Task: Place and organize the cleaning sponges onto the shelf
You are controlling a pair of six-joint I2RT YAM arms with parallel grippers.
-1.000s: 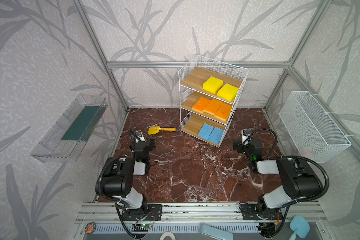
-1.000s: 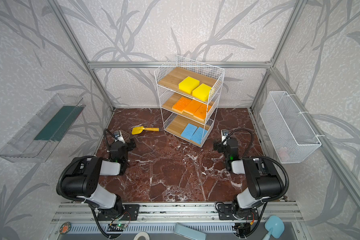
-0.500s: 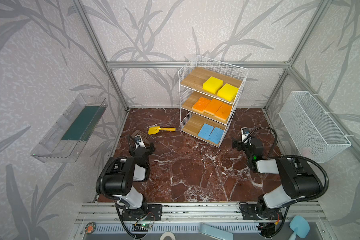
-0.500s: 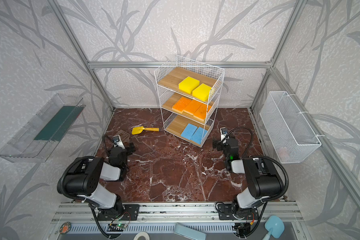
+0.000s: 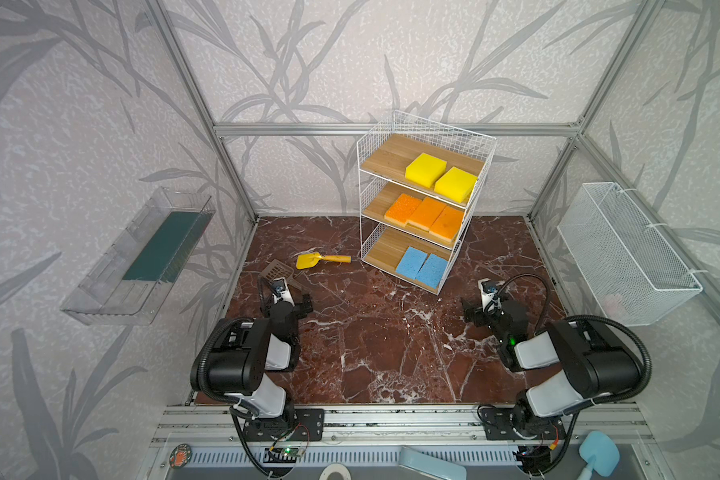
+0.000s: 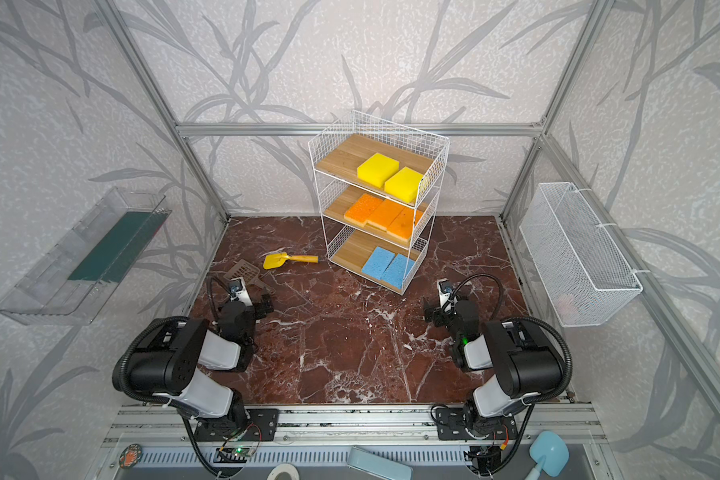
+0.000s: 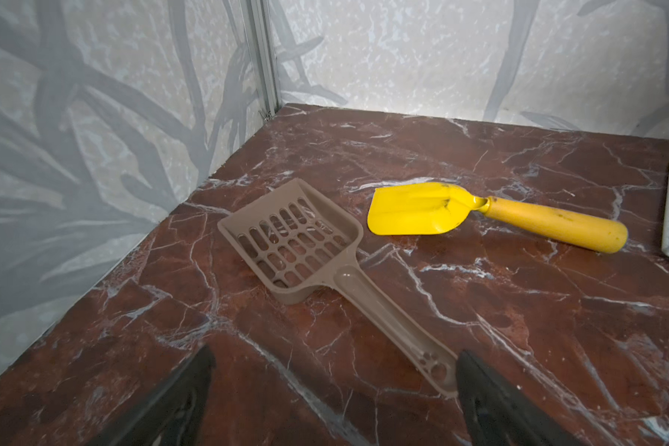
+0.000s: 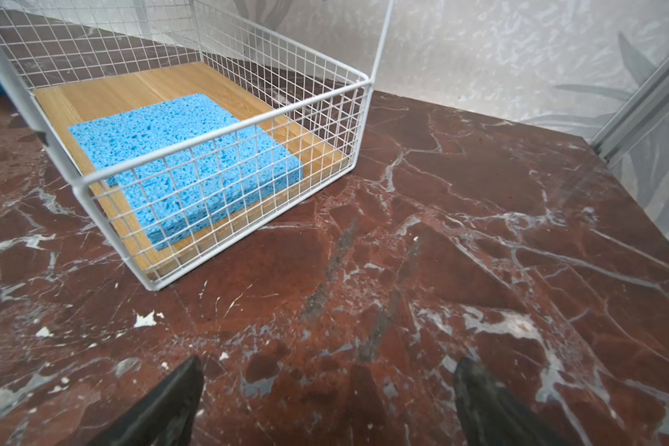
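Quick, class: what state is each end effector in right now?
Left end effector: open, holding nothing.
Right end effector: open, holding nothing.

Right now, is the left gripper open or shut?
Open. In the left wrist view the left gripper shows its fingers wide apart, nothing clamped between them.

In the right wrist view the shelf [image 8: 140, 89] ran off the top edge, with only its bottom tier showing. In a top view the brown slotted scoop [image 5: 276, 268] sat half behind the left arm [image 5: 283, 316]. Something pale pink in the mesh basket [image 5: 624, 249] was too blurred to name.
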